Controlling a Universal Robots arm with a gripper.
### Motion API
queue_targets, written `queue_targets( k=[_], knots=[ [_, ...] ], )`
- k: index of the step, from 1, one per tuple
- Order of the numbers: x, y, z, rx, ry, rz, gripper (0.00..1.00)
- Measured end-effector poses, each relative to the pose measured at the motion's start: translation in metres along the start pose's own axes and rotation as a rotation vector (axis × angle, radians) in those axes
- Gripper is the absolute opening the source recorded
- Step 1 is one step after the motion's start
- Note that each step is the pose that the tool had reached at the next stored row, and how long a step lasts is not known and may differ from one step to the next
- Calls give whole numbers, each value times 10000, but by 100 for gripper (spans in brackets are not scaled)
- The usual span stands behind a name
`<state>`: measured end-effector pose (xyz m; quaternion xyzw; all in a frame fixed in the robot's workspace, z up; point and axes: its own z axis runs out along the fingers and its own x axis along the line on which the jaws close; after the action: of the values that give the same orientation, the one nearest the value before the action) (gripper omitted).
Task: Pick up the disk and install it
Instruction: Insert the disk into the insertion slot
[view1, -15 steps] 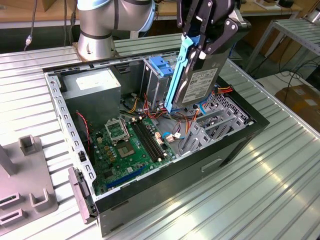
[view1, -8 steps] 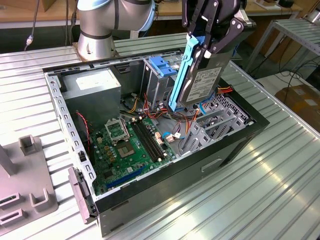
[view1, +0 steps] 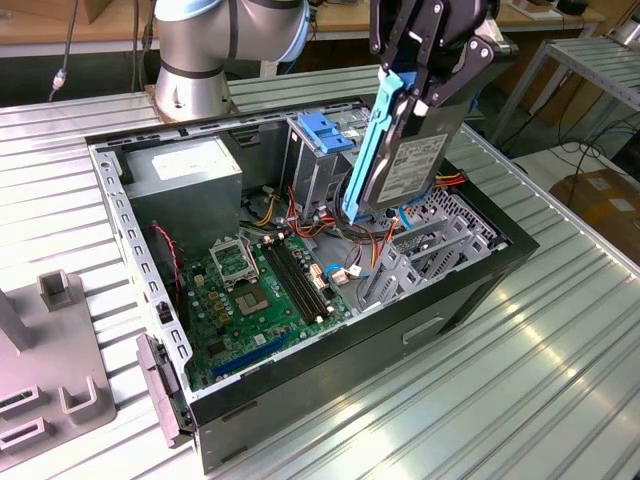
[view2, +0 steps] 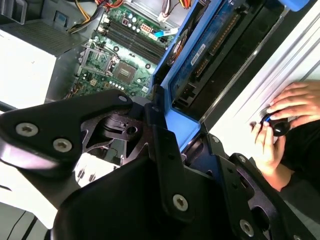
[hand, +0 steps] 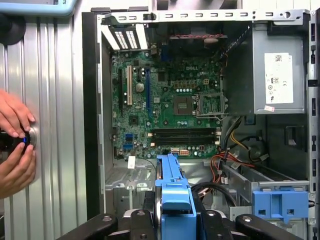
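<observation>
Fingers: we see the black metal fingers clamped on the upper end of the flat dark grey metal disk, which is white-labelled and has blue plastic side rails.
Disk: it hangs on edge just below the fingers, over the open black computer case.
Handling: we judge it stiff, dense and shock-sensitive. Its smooth metal could slip, so we would grip across the rails.

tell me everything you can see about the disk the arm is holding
The disk is a flat rectangular drive, dark grey metal with a white printed label and blue plastic rails along its edges. The jaws are shut on its upper end, holding it nearly upright, slightly tilted, above the open computer case. Its lower end hangs over the drive bay corner; contact there can't be told.
</observation>
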<state>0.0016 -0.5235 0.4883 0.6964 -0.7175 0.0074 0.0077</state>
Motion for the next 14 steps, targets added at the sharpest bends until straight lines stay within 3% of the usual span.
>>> queue_targets(
  k=[9,14],
  knots=[
    [131,-177,28,0,-1,0,37],
    [164,-344,60,0,5,0,37]
  ],
)
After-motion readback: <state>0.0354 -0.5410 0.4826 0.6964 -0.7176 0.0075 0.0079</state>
